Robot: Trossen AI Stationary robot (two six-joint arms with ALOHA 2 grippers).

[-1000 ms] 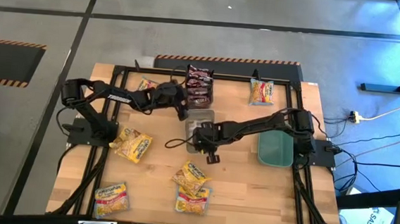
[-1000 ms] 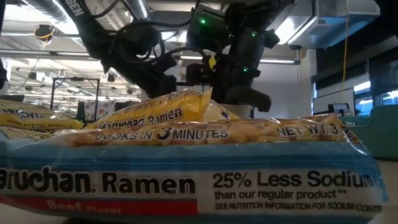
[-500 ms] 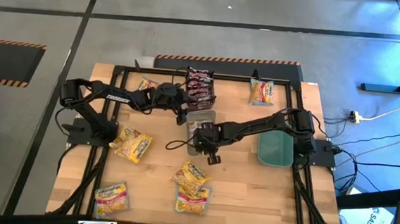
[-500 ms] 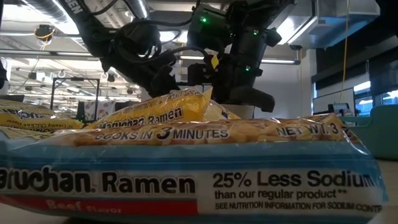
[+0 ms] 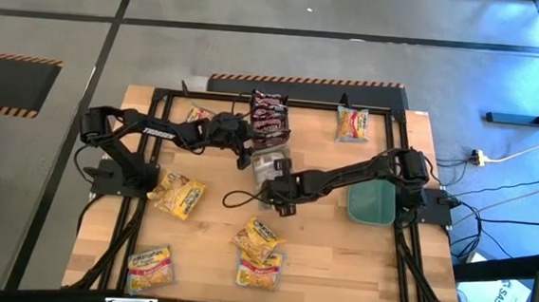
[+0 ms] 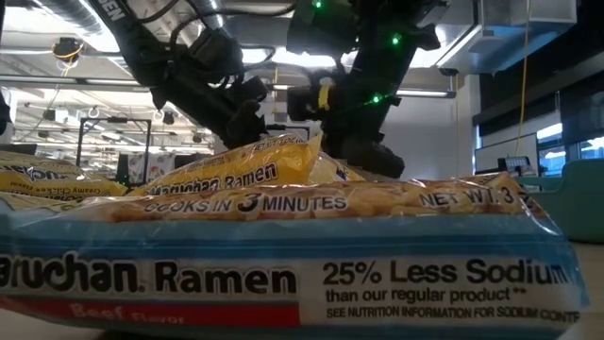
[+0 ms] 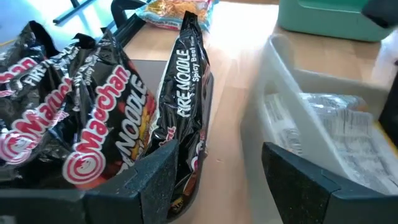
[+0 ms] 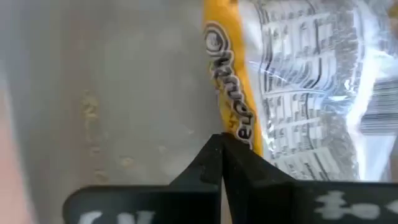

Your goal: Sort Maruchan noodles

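Note:
Several dark Maruchan noodles packets [image 7: 93,137] stand in the dark bin [image 5: 270,122]. One packet [image 8: 298,93] with a yellow edge lies print side up in the clear bin [image 5: 271,159]. My left gripper [image 7: 217,180] is open over bare wood between the two bins, one finger close beside the upright dark packet [image 7: 186,93]. My right gripper [image 8: 222,146] is shut and slants down into the clear bin, its tips at that packet's yellow edge. Yellow and orange packets lie loose on the table [image 5: 179,194], [image 5: 259,236], [image 5: 150,266], [image 5: 352,123]. My right gripper's shut fingertips [image 8: 214,155] slant down from above at the yellow edge [image 8: 233,118] of the packet lying flat in the clear bin. I cannot tell whether they touch it.
A teal bin [image 5: 371,201] sits at the table's right, by the right arm's base. A black frame [image 5: 156,143] borders the wooden table. In the low view a big packet [image 6: 283,274] fills the foreground, and both hands hang behind it.
My right hand has swung about its wrist and risen a little over the clear bin, its fingers still shut. My left hand has turned slightly, staying between the two bins with its fingers open.

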